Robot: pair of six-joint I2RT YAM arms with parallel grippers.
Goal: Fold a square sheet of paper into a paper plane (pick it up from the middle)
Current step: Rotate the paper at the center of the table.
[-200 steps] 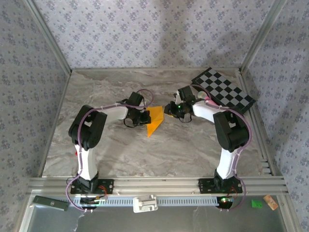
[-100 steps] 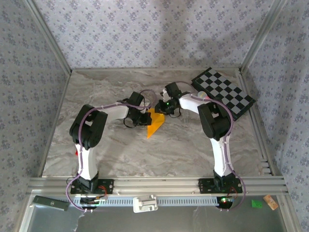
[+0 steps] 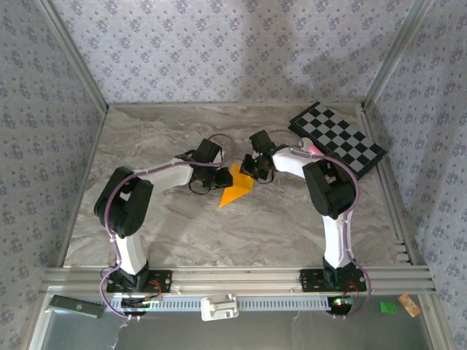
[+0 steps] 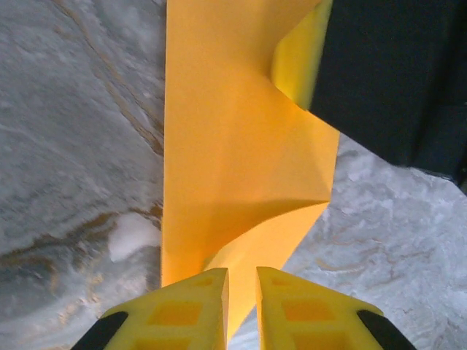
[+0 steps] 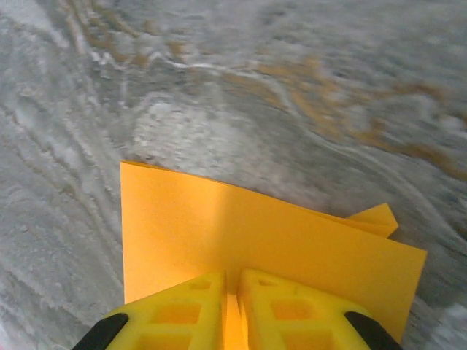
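Jaws: left gripper [image 4: 241,292] slightly open above paper [image 3: 236,187] edge | right gripper [image 5: 232,292] clamped on opposite edge | paper mid table [image 3: 182,226], toward far edge | progress: pointed, partly folded; likely remaining: final folds

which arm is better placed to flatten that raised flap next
Probably the left: the left gripper sits slightly open above the edge of the paper, right beside the flap that looks raised, while the right gripper rests on a flat part.

table [image 3: 182,226] — grey marble | checkered board [image 3: 337,135] far right | orange paper [image 3: 235,188] centre, perhaps partly lifted
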